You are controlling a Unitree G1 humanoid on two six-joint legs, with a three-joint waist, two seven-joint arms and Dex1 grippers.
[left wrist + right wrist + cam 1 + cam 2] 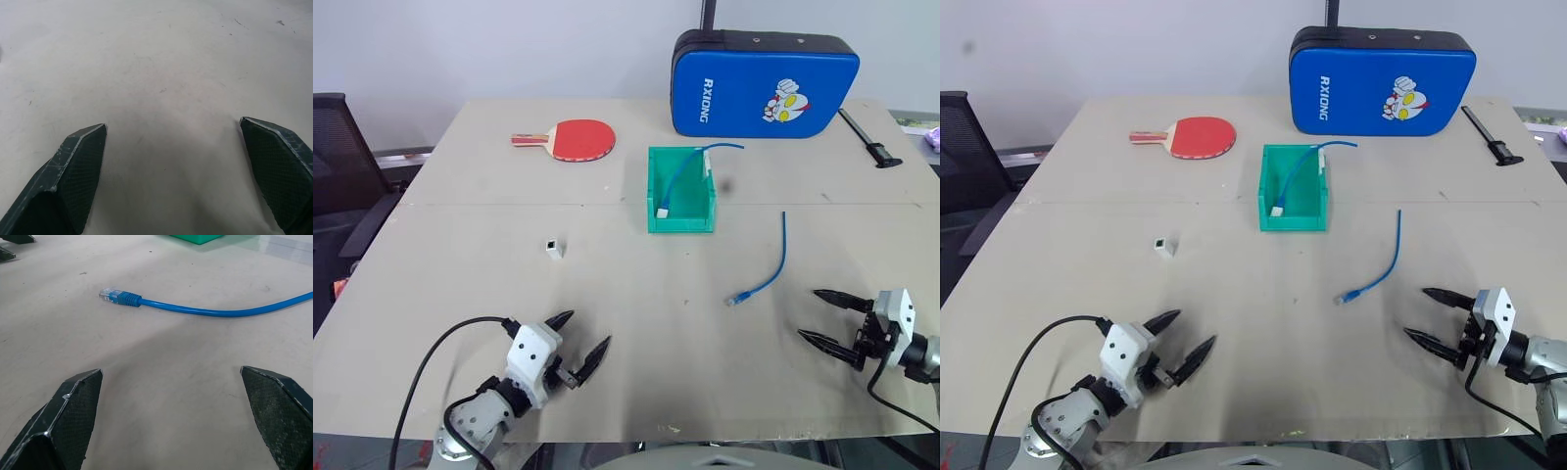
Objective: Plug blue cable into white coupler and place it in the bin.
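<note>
Blue cable (pixel 210 311) running off the right wrist view's edge, bin (pixel 193 238) there clipped to a green corner, white coupler (pixel 553 248) small but showing its socket, second cable's (pixel 680 176) lower end half-hidden behind the bin wall

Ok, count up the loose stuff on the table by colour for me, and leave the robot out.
Blue: 3, the blue cable lying on the table, a longer blue cable in the bin, and a padded case.
White: 2, the white coupler and a twin block in the bin.
Green: 1, the bin.
Red: 1, a paddle.
Black: 1, a tool.
Total: 8.
</note>
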